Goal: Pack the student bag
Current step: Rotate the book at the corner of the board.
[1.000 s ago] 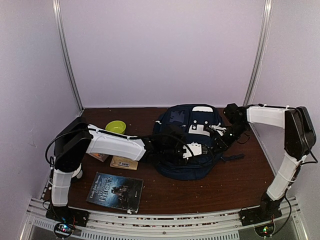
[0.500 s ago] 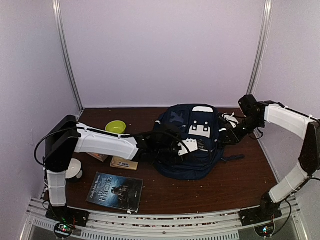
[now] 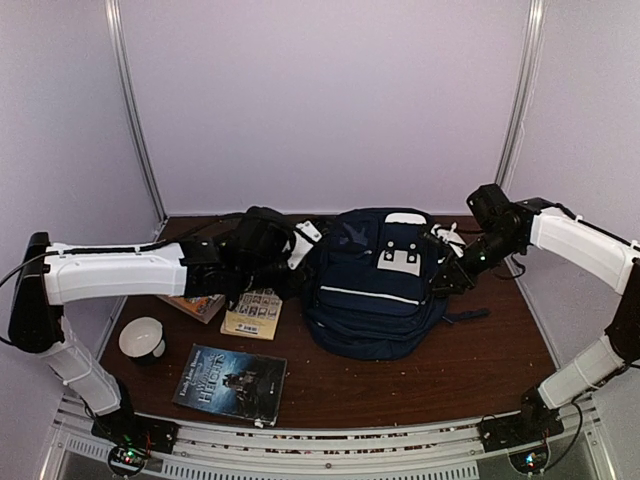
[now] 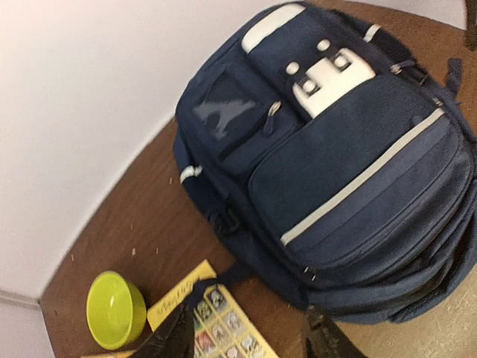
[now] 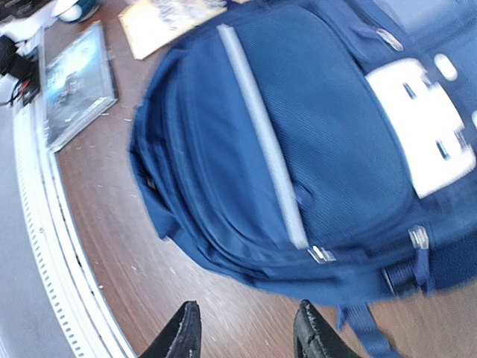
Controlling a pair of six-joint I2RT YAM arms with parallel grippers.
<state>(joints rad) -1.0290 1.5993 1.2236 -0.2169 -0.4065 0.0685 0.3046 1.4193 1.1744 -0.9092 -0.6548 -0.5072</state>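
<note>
1. The student bag [image 3: 380,285] lies flat and front face up near the middle of the worktop [image 3: 480,370], with its top toward 12 o'clock.
2. The front pocket zips look drawn shut. Whether the main compartment is open cannot be told from these views.
3. Four items lie outside the bag:
   - a yellow booklet [image 3: 252,312] just beside it at 9 o'clock
   - a dark book [image 3: 230,383] at 8 o'clock
   - a green bowl [image 4: 114,309] at 10 o'clock
   - a white cup [image 3: 142,338] well apart at 9 o'clock
4. The left tool [image 4: 250,313] is released, jaws parted and empty, above the booklet near the bag's 10 o'clock corner.
5. The right tool [image 5: 247,306] is likewise released and empty, at the bag's 3 o'clock side.
6. Assessment: nothing is seen to be packed, and loading of the loose items is outstanding.
</note>
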